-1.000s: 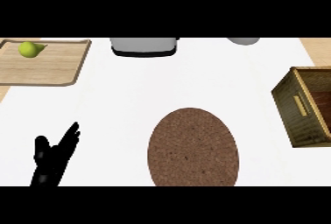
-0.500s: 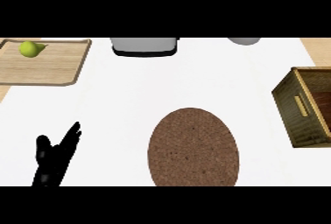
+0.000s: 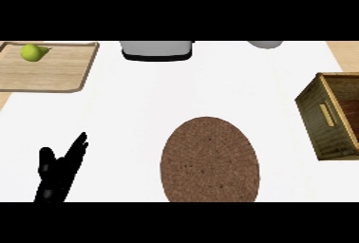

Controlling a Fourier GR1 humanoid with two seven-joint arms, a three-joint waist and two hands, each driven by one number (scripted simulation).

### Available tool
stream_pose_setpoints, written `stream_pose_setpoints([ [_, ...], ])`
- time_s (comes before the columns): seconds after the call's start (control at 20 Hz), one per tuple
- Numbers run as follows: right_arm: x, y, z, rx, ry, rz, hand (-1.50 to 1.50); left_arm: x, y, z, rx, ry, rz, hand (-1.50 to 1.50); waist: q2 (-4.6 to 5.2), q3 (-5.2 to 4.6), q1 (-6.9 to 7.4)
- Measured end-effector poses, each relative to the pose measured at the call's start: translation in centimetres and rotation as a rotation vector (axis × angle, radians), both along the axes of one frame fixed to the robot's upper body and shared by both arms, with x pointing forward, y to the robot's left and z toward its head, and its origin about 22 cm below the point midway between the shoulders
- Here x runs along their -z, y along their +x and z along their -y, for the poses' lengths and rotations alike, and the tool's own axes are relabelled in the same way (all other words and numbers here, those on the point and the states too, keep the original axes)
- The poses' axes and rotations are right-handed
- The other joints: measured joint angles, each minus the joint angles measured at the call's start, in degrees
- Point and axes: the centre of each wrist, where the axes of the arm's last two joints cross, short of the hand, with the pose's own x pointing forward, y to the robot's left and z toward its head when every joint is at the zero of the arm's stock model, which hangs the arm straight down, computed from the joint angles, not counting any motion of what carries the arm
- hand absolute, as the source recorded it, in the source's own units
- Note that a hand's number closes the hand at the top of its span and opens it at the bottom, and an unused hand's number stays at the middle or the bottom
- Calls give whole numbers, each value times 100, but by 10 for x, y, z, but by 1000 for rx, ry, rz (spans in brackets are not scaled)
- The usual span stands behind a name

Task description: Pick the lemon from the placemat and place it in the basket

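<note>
A brown oval placemat lies at the lower middle of the white counter, and nothing rests on it. At the right edge stands a wooden slatted basket, whose visible inside holds nothing. A yellow-green fruit with a small stem sits on a tan tray at the far left. My left hand rests open at the lower left, fingers pointing up, well left of the placemat and touching no object. The right hand does not show.
A grey appliance with a dark base stands at the far middle edge. A grey rounded object shows partly at the far right. Wooden counter strips border the white top at both sides.
</note>
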Motion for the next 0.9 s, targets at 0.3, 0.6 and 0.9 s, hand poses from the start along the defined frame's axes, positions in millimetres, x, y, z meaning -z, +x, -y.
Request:
stream_pose_setpoints([
  [0.3, 13, 0, 29, -8, -136, -45, -150, -3, 2, -1, -2, -1, -12, 0, -3, 2, 14],
  [0.6, 4, -2, 54, -3, -146, 5, -150, -1, 1, -3, 2, -4, -6, 0, -17, 5, 13],
  [0.9, -5, -13, 77, 57, -56, 80, -150, -2, 2, -2, -7, -4, -13, 0, -21, -1, -3],
])
